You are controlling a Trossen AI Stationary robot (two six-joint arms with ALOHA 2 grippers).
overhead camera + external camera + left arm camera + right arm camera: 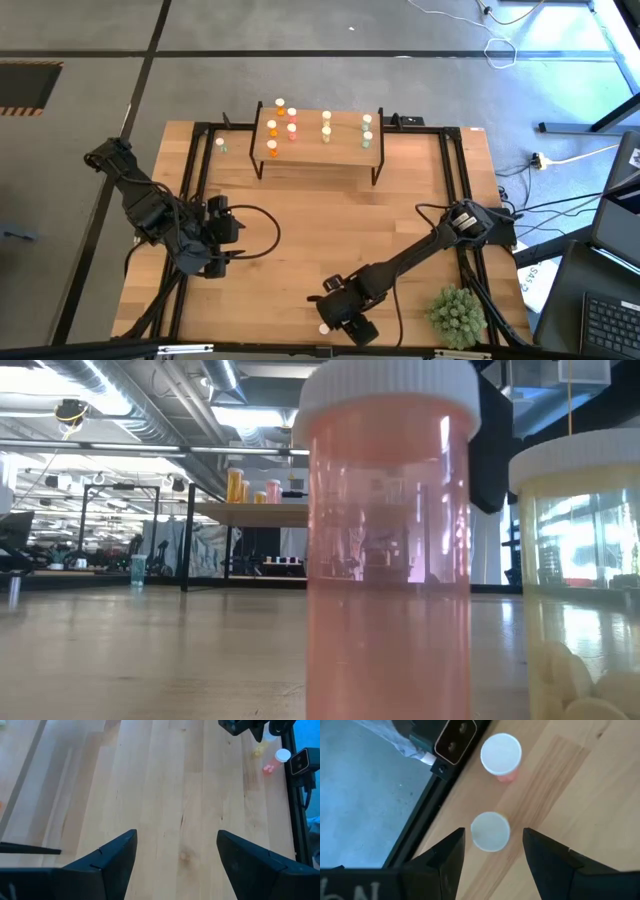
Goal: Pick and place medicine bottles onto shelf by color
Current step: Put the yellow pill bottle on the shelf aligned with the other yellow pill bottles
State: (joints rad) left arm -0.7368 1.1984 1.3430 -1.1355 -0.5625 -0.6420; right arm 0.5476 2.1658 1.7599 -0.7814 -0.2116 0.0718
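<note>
Low view: pills lie low in yellow bottle [585,575]; right tool [492,847] open above it.

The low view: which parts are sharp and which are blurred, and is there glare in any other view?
Low view: the pink bottle and yellow bottle fill the frame, very close and slightly soft; the shelf behind is small but readable. High view: bright glare on the floor at the top right. Right wrist view: the open right pincer flanks a pale, slightly blurred cap.
</note>
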